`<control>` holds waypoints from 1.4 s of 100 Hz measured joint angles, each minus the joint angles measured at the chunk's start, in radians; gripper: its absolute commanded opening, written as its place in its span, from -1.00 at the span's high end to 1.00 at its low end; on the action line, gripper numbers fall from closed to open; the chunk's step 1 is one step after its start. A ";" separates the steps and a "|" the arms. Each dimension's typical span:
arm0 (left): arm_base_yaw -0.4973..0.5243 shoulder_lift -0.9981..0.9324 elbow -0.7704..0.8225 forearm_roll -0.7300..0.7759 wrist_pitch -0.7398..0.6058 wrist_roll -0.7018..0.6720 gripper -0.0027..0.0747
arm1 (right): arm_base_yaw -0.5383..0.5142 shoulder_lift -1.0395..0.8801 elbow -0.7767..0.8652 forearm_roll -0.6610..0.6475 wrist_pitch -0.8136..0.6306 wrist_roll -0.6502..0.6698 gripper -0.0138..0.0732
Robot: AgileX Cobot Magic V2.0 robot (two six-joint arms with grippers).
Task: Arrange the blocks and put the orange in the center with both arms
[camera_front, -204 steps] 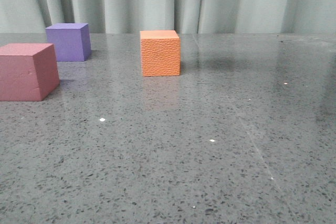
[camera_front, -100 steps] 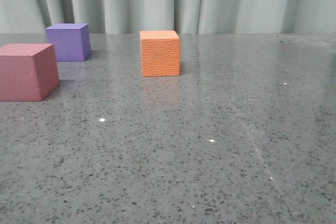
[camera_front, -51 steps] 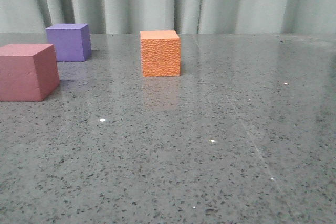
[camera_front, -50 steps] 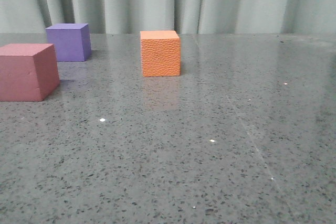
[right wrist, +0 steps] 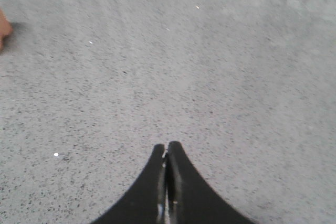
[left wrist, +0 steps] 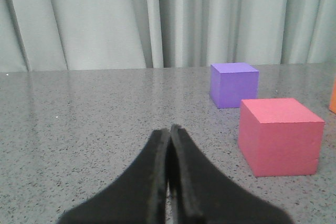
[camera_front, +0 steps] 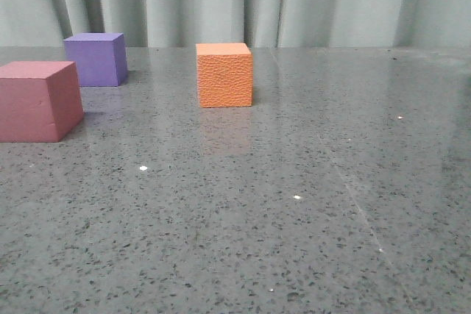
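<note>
The orange cube (camera_front: pixel 224 75) with a pebbled surface stands on the grey table near the middle of the front view. The purple cube (camera_front: pixel 96 58) stands at the back left and the pink-red cube (camera_front: pixel 38 101) at the left edge, nearer the camera. Neither arm shows in the front view. My left gripper (left wrist: pixel 169 129) is shut and empty above the table, with the pink-red cube (left wrist: pixel 279 136) and the purple cube (left wrist: pixel 233 84) ahead to one side. My right gripper (right wrist: pixel 166 146) is shut and empty over bare table; a sliver of the orange cube (right wrist: pixel 3 29) shows at the frame's edge.
The speckled grey table (camera_front: pixel 294 196) runs back to a pale green curtain (camera_front: pixel 294 1). A sliver of orange (left wrist: pixel 333 95) shows at the edge of the left wrist view.
The pink-red cube has stayed in place at the left edge. A faint shadow on the table's right side has faded. The orange and purple cubes have not moved.
</note>
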 measured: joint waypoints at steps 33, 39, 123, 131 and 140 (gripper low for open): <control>0.000 0.000 0.000 0.000 0.000 0.000 0.98 | -0.132 -0.343 0.328 0.137 -0.182 -0.015 0.83; 0.000 0.000 0.000 0.000 0.000 0.000 0.98 | -0.174 -0.382 0.364 0.186 -0.210 -0.047 0.83; 0.000 0.000 0.000 0.000 -0.001 0.000 0.98 | -0.328 -0.399 0.556 0.448 -0.529 -0.332 0.83; 0.000 0.000 0.000 0.000 -0.001 0.000 0.98 | -0.328 -0.399 0.556 0.448 -0.529 -0.332 0.83; 0.000 0.000 0.000 0.000 -0.001 0.000 0.98 | -0.328 -0.399 0.556 0.448 -0.529 -0.332 0.83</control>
